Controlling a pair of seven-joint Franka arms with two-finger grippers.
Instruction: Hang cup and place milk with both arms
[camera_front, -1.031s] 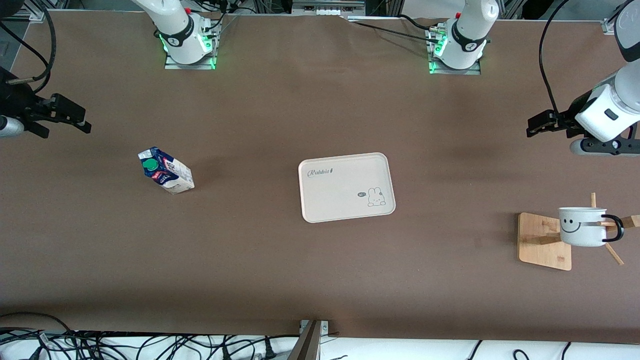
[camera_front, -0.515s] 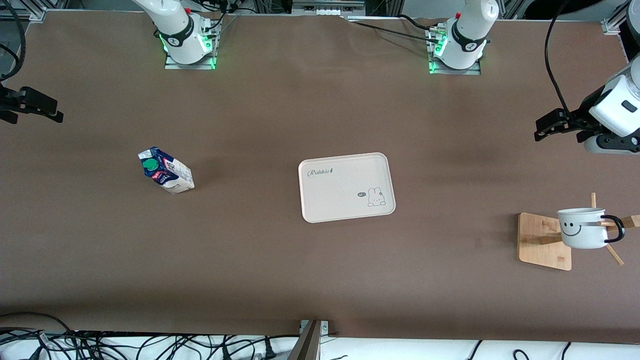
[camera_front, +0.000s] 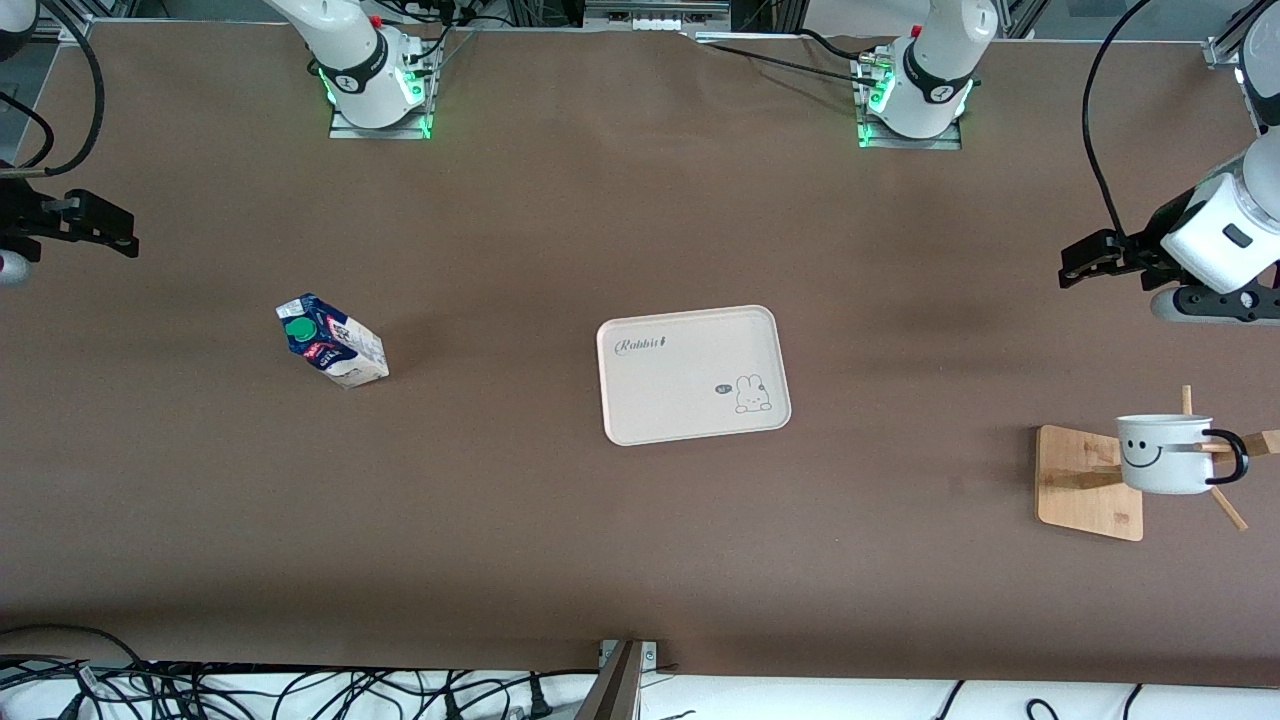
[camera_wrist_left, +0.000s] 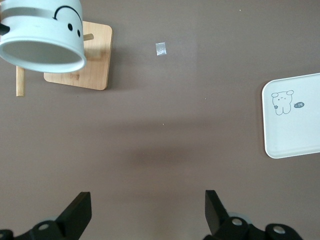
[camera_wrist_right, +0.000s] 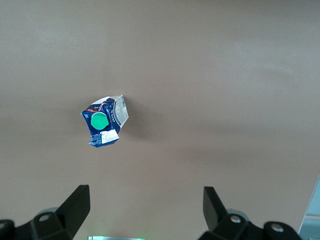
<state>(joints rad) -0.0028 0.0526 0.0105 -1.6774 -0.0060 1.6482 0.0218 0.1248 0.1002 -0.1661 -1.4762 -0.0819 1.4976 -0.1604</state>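
Observation:
The white cup (camera_front: 1163, 456) with the smiley face hangs by its black handle on a peg of a wooden rack (camera_front: 1088, 482) at the left arm's end of the table. It also shows in the left wrist view (camera_wrist_left: 42, 32). The milk (camera_front: 332, 341) stands tilted on the table toward the right arm's end, green cap up, and shows in the right wrist view (camera_wrist_right: 104, 125). My left gripper (camera_front: 1078, 260) is open and empty above the table, farther from the front camera than the rack. My right gripper (camera_front: 115, 230) is open and empty, up at the table's end, apart from the milk.
A cream tray (camera_front: 693, 374) with a rabbit drawing lies at mid table; its corner shows in the left wrist view (camera_wrist_left: 295, 120). A small scrap of tape (camera_wrist_left: 160, 49) lies on the table beside the rack. Cables run along the edge nearest the front camera.
The right gripper drew back toward the table's end, then came slightly inward again. The left gripper shifted a little and returned. Cup, milk and tray have not moved.

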